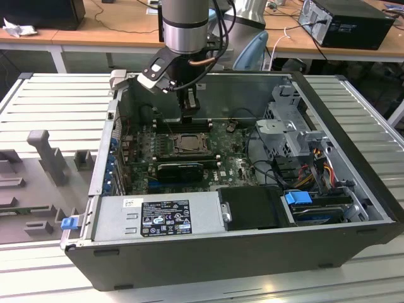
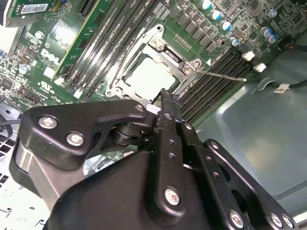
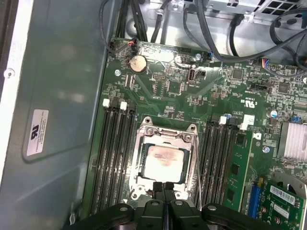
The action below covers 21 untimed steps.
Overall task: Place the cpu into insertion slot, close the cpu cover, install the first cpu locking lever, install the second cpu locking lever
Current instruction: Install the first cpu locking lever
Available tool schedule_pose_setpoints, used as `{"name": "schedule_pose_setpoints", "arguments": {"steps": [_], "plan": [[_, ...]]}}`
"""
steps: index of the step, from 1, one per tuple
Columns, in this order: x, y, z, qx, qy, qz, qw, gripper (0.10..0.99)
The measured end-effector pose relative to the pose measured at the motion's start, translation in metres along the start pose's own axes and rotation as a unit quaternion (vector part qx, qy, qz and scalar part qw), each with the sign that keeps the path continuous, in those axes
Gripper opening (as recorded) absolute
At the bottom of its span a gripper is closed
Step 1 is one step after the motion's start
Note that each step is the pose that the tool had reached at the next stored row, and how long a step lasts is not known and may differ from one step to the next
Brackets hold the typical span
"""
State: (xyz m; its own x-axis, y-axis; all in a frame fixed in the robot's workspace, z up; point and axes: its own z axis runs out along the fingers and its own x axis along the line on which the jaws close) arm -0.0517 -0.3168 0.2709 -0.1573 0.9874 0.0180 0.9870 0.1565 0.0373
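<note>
Your cpu (image 3: 163, 163) is a small square chip with a pale silver-beige face. It lies flat in the insertion slot (image 1: 187, 144) on the green motherboard (image 3: 172, 91). The cpu cover (image 3: 166, 136), a thin metal frame, lies down around it, and its cut-out shows the chip's face. In the second wrist view a thin wire lever (image 2: 220, 75) sticks out sideways from one socket corner.

Your tool (image 3: 164, 190) has its fingers pressed together, gripping nothing. Its tip is by the socket's edge; whether it touches cannot be told.

The board sits in an open black computer case (image 1: 221, 259) lying on a slatted metal counter (image 1: 57, 101). Wooden desks (image 1: 126, 28) strewn with cables stand behind.

A white label (image 3: 36, 132) is on the case wall and a dark label (image 1: 165, 216) on the power supply (image 1: 113, 221); their print cannot be made out.
</note>
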Motion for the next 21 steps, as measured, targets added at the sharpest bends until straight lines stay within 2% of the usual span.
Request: {"name": "schedule_pose_setpoints", "arguments": {"steps": [21], "plan": [[0.0000, 0.0000, 0.0000, 0.0006, 0.0013, -0.035, 0.9994, 0.106]]}}
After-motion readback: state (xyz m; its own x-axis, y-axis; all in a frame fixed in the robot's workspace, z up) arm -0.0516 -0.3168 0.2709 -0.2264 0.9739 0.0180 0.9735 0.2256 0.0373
